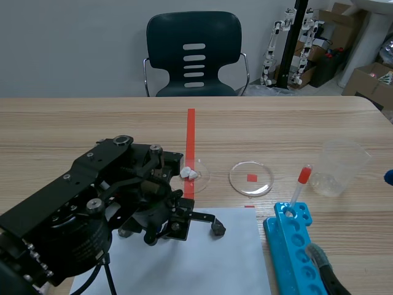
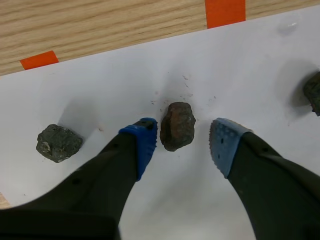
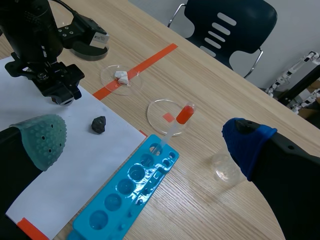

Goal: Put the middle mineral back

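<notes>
Reddish-brown, the middle mineral (image 2: 177, 126) lies on white paper (image 2: 150, 65) between the spread fingers of the left gripper (image 2: 185, 142). One blue pad (image 2: 144, 142) is just beside it and the other stands clear. Only the left wrist view shows this; in the scene view the left arm (image 1: 73, 209) hides that stone. A grey stone (image 2: 58, 143) lies to one side and a dark stone (image 2: 313, 92) to the other. The right wrist view shows the right gripper (image 3: 147, 140), jaws wide apart, over a blue rack (image 3: 125, 195) holding a dropper (image 3: 176, 122).
</notes>
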`<state>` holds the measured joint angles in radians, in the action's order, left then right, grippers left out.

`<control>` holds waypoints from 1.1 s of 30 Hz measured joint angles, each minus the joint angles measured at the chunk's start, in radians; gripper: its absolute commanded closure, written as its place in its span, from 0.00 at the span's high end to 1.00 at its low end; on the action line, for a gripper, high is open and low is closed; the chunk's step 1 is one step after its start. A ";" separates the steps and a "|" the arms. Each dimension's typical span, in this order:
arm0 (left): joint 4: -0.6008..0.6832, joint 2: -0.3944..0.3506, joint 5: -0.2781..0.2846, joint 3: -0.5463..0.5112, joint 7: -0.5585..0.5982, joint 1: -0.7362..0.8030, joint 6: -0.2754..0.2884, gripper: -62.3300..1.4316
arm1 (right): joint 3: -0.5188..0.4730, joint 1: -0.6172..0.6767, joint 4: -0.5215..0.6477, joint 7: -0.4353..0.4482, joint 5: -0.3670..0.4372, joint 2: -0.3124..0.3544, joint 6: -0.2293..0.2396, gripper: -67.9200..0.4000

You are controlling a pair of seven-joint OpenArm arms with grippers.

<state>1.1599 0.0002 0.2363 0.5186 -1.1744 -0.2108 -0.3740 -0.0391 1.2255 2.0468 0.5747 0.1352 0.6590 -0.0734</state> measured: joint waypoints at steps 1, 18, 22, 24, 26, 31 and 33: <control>0.000 0.000 0.000 0.000 0.000 0.000 0.000 0.59 | 0.000 0.000 0.000 0.000 0.000 0.000 0.000 1.00; 0.000 0.000 0.001 0.000 0.027 0.001 -0.008 1.00 | 0.000 0.000 0.000 0.000 0.000 0.000 0.000 1.00; 0.016 -0.003 0.007 0.000 0.051 0.018 -0.008 1.00 | 0.000 0.000 0.000 0.000 0.000 0.000 0.000 1.00; 0.057 -0.010 0.007 0.000 0.057 0.043 -0.008 1.00 | 0.000 0.000 0.000 0.000 0.000 0.000 0.000 1.00; 0.110 -0.023 0.008 0.000 0.062 0.066 -0.008 1.00 | 0.000 0.000 0.000 0.000 0.000 0.000 0.000 1.00; 0.229 -0.070 0.008 0.000 0.104 0.108 -0.008 1.00 | 0.000 0.000 0.000 0.000 0.000 0.000 0.000 1.00; 0.272 -0.094 0.008 0.000 0.148 0.131 -0.008 1.00 | 0.000 0.000 0.000 0.000 0.000 0.000 0.000 1.00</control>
<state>1.4319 -0.0937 0.2443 0.5186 -1.0260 -0.0799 -0.3820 -0.0391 1.2255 2.0468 0.5743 0.1352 0.6590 -0.0734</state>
